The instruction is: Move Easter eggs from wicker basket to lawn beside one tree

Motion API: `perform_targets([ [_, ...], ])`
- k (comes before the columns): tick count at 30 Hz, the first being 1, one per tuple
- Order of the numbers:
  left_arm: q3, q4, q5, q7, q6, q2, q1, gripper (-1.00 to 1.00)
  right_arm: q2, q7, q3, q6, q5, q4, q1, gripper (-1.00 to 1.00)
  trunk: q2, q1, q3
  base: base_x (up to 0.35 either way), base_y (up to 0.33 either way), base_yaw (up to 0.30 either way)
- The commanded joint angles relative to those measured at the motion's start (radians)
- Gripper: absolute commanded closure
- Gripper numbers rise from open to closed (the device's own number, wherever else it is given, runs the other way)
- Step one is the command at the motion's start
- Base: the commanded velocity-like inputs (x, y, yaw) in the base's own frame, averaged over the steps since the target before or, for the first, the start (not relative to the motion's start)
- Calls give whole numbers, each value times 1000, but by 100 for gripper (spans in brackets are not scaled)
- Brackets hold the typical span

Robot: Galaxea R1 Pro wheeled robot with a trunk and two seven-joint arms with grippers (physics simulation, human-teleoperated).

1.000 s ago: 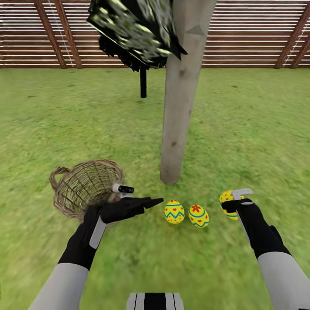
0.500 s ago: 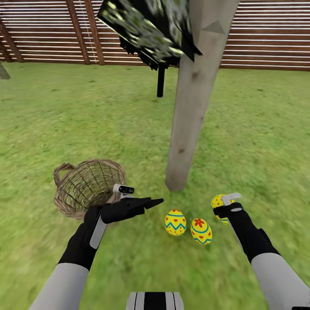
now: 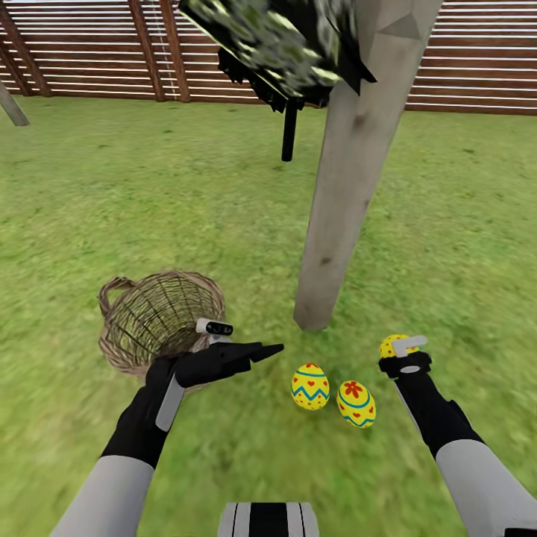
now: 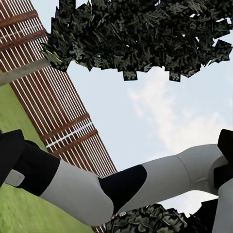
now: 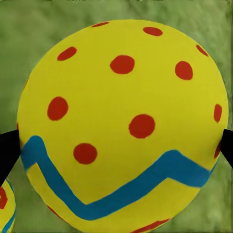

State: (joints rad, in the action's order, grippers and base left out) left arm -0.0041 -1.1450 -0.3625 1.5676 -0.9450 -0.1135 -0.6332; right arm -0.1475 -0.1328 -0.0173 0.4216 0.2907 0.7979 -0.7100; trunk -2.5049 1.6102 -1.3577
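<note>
While the right gripper (image 3: pixel 403 352) holds the dotted egg (image 3: pixel 391 346) beside the foot of the tree trunk (image 3: pixel 350 186), its jaws are closed on the egg's two sides, the black tips showing at either edge of the shell in the right wrist view (image 5: pixel 121 126). Two other eggs lie on the lawn (image 3: pixel 112 186) near the trunk base: the zigzag egg (image 3: pixel 310 386) and, almost touching it, the flower egg (image 3: pixel 356 403). The basket (image 3: pixel 160 319) stands on the grass on the far side of those eggs from the held one, near the trunk, and appears empty.

The left gripper (image 3: pixel 257 350) hovers between basket and eggs, holding nothing; its jaws are open.

Handling judgement: each egg is probably rigid, smooth and prone to rolling or slipping. Grip across the widest middle band and release low.

Whether the held egg already touches the grass cannot be determined, since the gripper covers its underside. The basket floor is partly masked by the left arm. Foliage and sky occupy most of the left wrist view.
</note>
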Motion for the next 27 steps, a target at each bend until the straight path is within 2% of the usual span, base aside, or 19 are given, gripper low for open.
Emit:
perform_targets([
  [1,0,1,-2,3,-10,0,-1,-100,0,-3,0,5,6,1,0,100,0,0,-1,0,0,0],
  [10,-2,0,-10,3,-10,-1,-1,-100,2,-4,6,5,8,2,0,100,0,0,-1,0,-290,0],
  [11,-2,0,-9,3,-9,-9,-1,-100,2,-1,7,5,8,1,0,100,0,0,-1,0,-311,0],
  [16,-1,2,-12,3,-9,-14,-1,-100,-2,31,9,4,8,-5,0,100,0,0,-5,0,-59,0],
  [18,-2,2,-12,3,-9,-15,0,-100,-5,61,11,-4,10,-54,-1,100,-1,1,-12,0,-2,0],
  [22,-46,-9,-13,3,-9,-16,-1,-100,-6,99,11,-83,16,-143,-3,100,-2,3,-28,0,0,0],
  [25,-53,-11,-13,3,-11,-19,0,-100,-6,100,11,-118,18,-212,-6,100,-3,4,-39,0,0,0],
  [27,-54,-12,-12,3,-11,-20,0,-100,-6,97,11,-174,18,-234,-8,100,-3,5,-47,0,0,0],
])
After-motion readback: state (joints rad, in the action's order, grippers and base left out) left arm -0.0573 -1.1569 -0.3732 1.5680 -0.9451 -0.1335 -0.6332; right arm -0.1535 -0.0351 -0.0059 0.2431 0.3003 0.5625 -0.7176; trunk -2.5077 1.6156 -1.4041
